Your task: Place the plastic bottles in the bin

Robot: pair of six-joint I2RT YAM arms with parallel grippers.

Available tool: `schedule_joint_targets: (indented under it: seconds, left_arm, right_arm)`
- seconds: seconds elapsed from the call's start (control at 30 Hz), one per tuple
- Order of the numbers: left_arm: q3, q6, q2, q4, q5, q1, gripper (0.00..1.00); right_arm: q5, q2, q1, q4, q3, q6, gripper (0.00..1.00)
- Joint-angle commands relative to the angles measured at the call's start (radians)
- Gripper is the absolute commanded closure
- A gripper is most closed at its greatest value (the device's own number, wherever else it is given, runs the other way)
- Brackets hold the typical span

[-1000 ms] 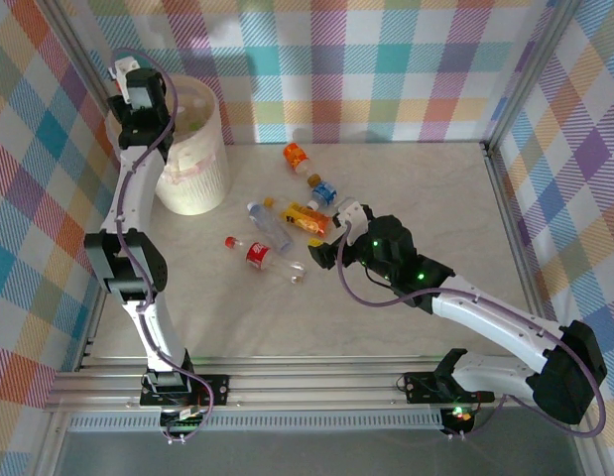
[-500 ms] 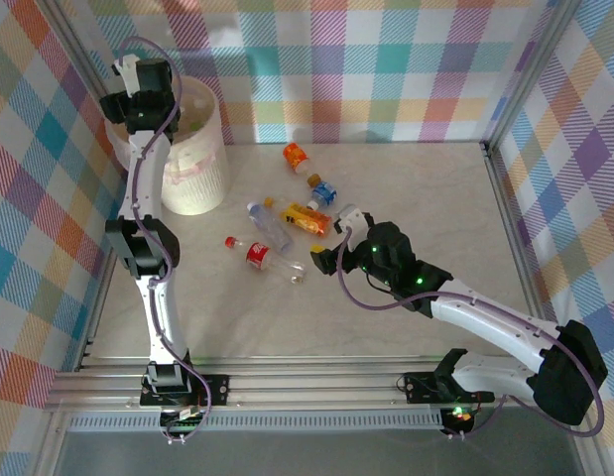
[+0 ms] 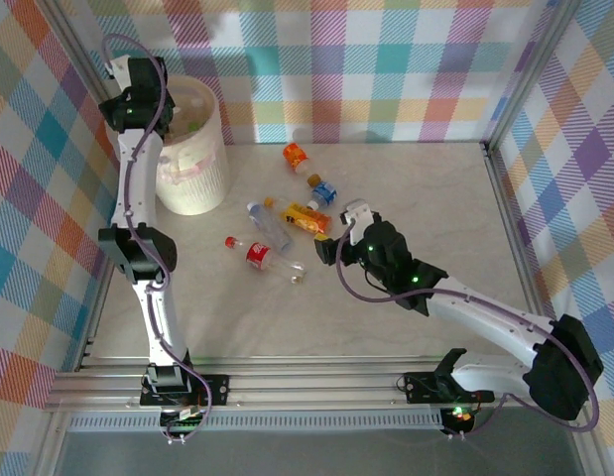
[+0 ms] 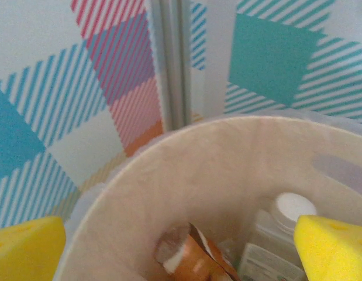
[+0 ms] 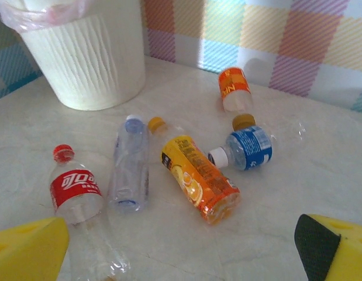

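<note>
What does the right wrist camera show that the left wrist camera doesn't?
Right wrist view: five bottles lying on the table: a red-labelled bottle, a clear bottle, an orange-yellow bottle, a blue-labelled bottle and an orange-labelled bottle, plus the bin from outside, ribbed. Left wrist view: the bin's inside, holding a brown-orange bottle and a white-capped bottle, plus a metal post. Both: the bin, the checked wall, and an open gripper with yellow pads, the right gripper and the left gripper.
</note>
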Motion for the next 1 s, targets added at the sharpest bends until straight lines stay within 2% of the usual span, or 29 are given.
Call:
schedule_joint_targets:
  seconds: [0.0,0.1,0.3,0.4,0.53,0.7,0.77,0.83,0.97]
  left_arm:
    - [-0.084,-0.088,-0.131,0.019,0.163,-0.013,0.0]
    - [-0.234,-0.128,-0.232,0.105,0.269,-0.029,0.0]
    - [-0.514,-0.204,-0.437,0.255,0.481,-0.07,0.0]
    - [-0.62,-0.276,-0.512,0.307,0.614,-0.081,0.0]
    - [-0.74,-0.387,-0.582,0.366,0.854,-0.093,0.0]
    - [-0.966,-0.51,-0.668,0.559,1.075,-0.136,0.0]
    - [-1.048,-0.524,-0.695,0.645,1.156,-0.159,0.0]
    - [-1.085,-0.501,-0.709,0.655,1.223,-0.18,0.0]
    - [-1.158,-0.403,-0.76,0.602,1.235,-0.255,0.0]
  right_arm:
    - [0.067,0.031,-0.005,-0.034,0.049,0.082,0.0]
    - [0.055,0.048,-0.029,-0.056,0.058,0.148,0.0]
    - [-0.048,0.1,-0.105,-0.101,0.077,0.25,0.0]
    - [-0.109,0.121,-0.142,-0.11,0.081,0.266,0.0]
    - [-0.22,0.143,-0.215,-0.127,0.086,0.271,0.0]
    - [-0.332,0.194,-0.316,-0.186,0.127,0.363,0.0]
    - [-0.353,0.231,-0.35,-0.216,0.158,0.418,0.0]
    - [-0.374,0.273,-0.376,-0.24,0.195,0.461,0.0]
    - [-0.391,0.39,-0.423,-0.313,0.312,0.535,0.0]
